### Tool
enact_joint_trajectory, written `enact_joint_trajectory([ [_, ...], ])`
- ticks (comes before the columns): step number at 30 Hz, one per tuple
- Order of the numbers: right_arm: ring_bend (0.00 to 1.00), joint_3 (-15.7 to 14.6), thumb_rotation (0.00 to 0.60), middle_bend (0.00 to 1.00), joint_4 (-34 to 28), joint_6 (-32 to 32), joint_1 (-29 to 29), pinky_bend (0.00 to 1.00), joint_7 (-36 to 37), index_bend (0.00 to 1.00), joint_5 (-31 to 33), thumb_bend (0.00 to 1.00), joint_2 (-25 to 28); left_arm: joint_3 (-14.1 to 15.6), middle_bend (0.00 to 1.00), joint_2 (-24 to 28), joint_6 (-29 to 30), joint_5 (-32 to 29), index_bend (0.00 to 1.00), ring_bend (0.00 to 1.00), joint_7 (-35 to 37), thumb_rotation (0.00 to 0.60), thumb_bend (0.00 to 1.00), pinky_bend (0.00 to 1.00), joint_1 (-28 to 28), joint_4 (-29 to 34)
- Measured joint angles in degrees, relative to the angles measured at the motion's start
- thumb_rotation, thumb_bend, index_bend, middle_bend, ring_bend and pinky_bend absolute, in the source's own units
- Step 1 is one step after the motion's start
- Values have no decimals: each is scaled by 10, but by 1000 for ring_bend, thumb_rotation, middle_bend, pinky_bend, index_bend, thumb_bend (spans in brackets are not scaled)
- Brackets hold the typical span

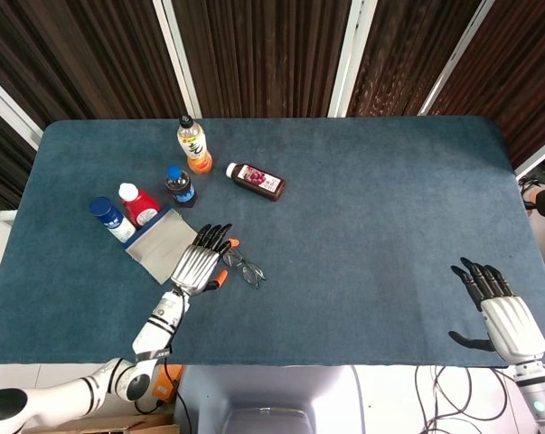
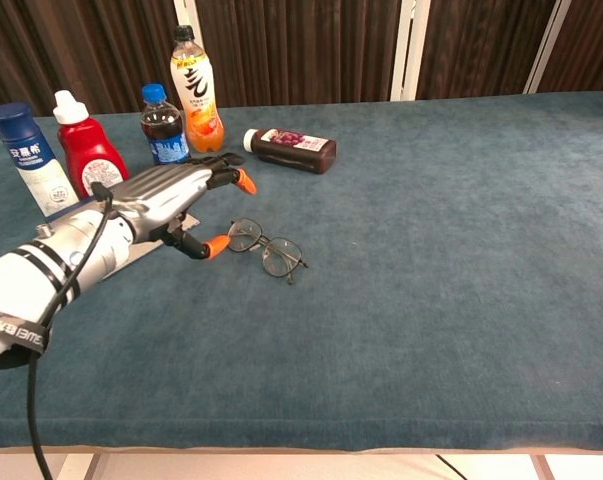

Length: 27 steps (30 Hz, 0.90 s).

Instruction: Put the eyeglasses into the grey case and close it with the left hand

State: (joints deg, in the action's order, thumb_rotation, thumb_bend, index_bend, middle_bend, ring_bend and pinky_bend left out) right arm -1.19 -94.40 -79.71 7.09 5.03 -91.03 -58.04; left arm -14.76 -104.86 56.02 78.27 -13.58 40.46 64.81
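Note:
The eyeglasses [image 1: 243, 267] [image 2: 266, 249] lie folded on the blue tabletop, lenses down. The open grey case [image 1: 155, 251] lies to their left, in front of the bottles; in the chest view my left arm covers most of it. My left hand [image 1: 200, 261] [image 2: 171, 199] hovers open just left of the glasses, over the case's right edge, fingers spread and orange fingertips [image 2: 244, 181] pointing toward the glasses. It holds nothing. My right hand [image 1: 498, 312] stays open at the table's near right edge, seen only in the head view.
Bottles stand behind the case: a blue-capped white one [image 1: 108, 218], a red one [image 1: 138, 204], a dark cola bottle [image 1: 179, 185] and an orange drink [image 1: 192, 146]. A dark juice bottle [image 1: 257, 182] lies on its side further back.

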Motion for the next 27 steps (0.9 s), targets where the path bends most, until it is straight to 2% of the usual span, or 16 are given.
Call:
enact_joint_trajectory([
  [3,0,1,600,0,1,0,0,0,4,0,2,252,1,0,0,-16,-2,2,329,0,7,600,361,4,15,-36],
  [9,0,3,600,0,1,-1,-1,0,8,0,3,252,3,5,0,-42,-6,6,366,0,31,600,361,1,39,-86],
  [27,0,3,600,0,2,-3,-1,0,19,0,1,252,7,15,0,-80,-22,-12,433,0,17,600,369,0,71,-145],
])
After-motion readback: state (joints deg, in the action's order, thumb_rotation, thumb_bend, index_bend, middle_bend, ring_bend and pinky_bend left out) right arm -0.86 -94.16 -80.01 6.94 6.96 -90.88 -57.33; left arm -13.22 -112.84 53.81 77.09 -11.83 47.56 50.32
